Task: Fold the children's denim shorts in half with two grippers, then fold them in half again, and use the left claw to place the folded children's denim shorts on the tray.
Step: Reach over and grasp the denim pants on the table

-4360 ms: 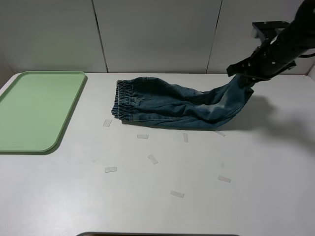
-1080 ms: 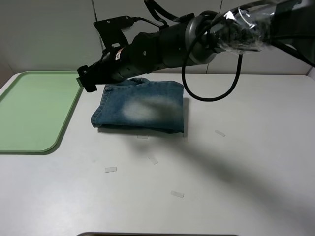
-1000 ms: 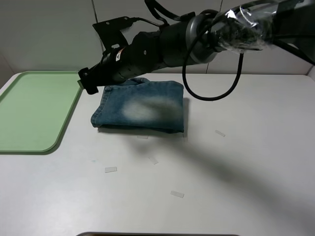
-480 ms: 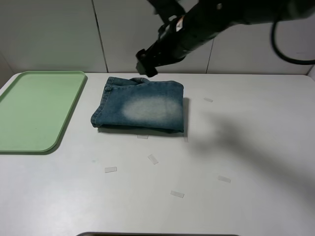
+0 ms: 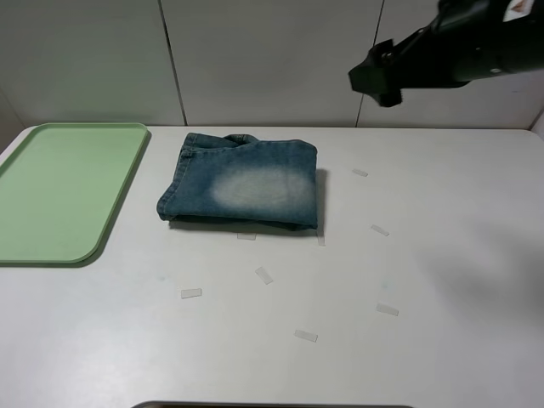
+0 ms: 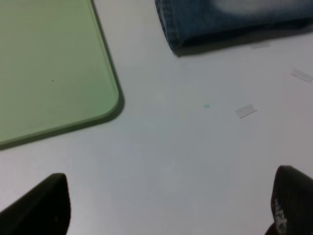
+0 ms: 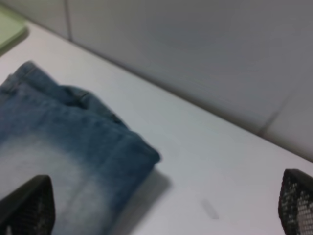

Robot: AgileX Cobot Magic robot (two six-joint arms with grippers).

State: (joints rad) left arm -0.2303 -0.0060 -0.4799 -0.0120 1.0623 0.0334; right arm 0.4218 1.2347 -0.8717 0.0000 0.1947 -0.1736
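Note:
The children's denim shorts (image 5: 242, 183) lie folded into a flat blue packet with a pale faded patch, on the white table just right of the tray (image 5: 59, 191). My right gripper (image 5: 379, 82) hangs high above the table's far right, open and empty, well clear of the denim. In the right wrist view the shorts (image 7: 63, 147) lie below its spread fingertips (image 7: 27, 205). My left gripper (image 6: 171, 215) is open over bare table, with the tray's corner (image 6: 73, 83) and the shorts' edge (image 6: 230, 19) ahead of it. The left arm does not show in the exterior view.
Several small strips of clear tape (image 5: 263, 274) are scattered on the table in front and to the right of the shorts. A pale panelled wall (image 5: 255, 59) stands behind the table. The green tray holds nothing.
The shorts, stretched out earlier with one leg end lifted, now lie folded. My right arm has pulled back from over their left edge to the upper right, with nothing in it.

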